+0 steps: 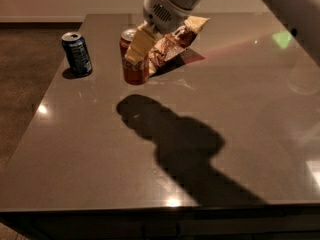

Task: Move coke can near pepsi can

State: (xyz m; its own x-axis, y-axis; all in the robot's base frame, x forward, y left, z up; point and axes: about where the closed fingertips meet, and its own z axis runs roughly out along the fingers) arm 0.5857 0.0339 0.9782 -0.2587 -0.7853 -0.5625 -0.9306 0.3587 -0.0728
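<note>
The gripper point(136, 53) hangs to the right of the pepsi can point(77, 54). Its two fingers are pinched tight on the coke can point(131, 73), one pale finger point(140, 43) lying down the front of it. The coke can is near the pepsi can, on its right, with a gap between them. It looks lifted a little off the table point(240, 109), because its dark shadow point(165, 134) falls apart from it. A crinkly snack bag point(173, 40) lies farther right of the pepsi can, just behind the coke can. The job looks almost done. To do this step well, the arm should slide a bit more toward the pepsi can, go slow, and stop before the two cans bump. Then it should lower the coke can straight down until it stands flat, and only then let go, so the can does not tip.
</note>
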